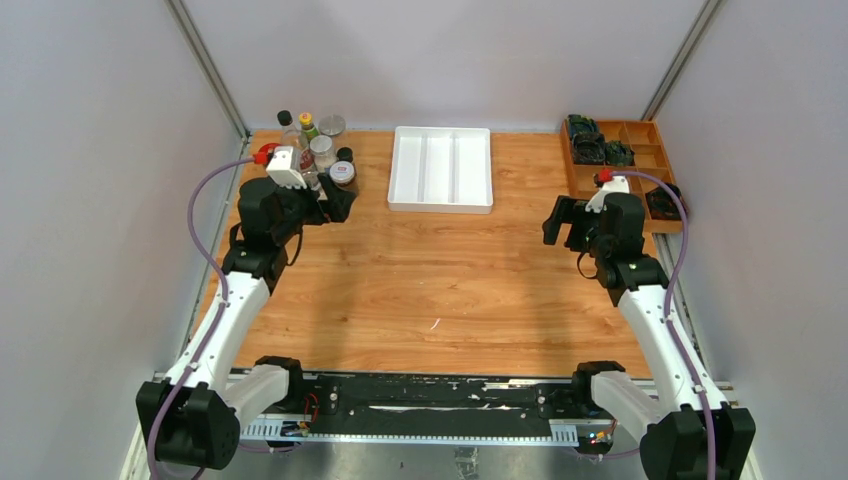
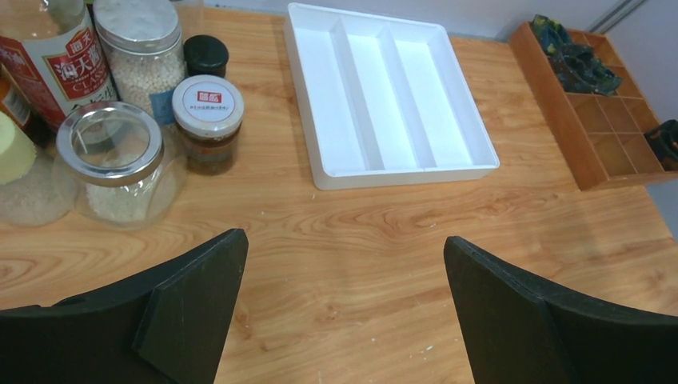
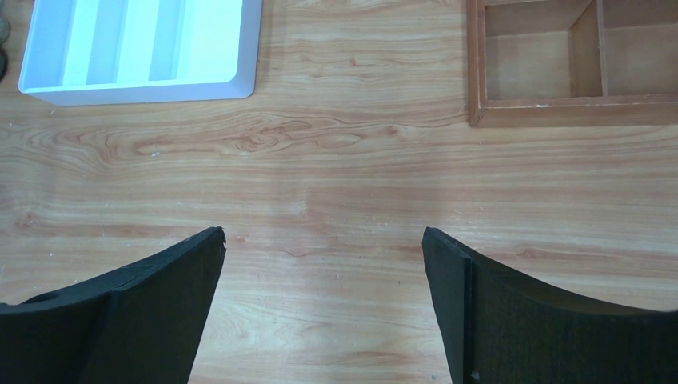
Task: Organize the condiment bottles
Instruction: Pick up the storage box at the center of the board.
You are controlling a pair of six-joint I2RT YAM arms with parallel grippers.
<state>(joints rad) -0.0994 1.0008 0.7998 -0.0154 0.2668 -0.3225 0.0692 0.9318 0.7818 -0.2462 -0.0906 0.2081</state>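
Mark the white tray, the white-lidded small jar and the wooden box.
white tray (image 2: pixel 408 175), left wrist view, near wall.
white-lidded small jar (image 2: pixel 207 105), left wrist view, lid top.
wooden box (image 3: pixel 552 112), right wrist view, near wall.

lab rig: bare grey enclosure walls (image 1: pixel 90 200)

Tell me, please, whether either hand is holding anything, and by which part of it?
Nothing is held; the left hand and the right hand both stand open and empty.
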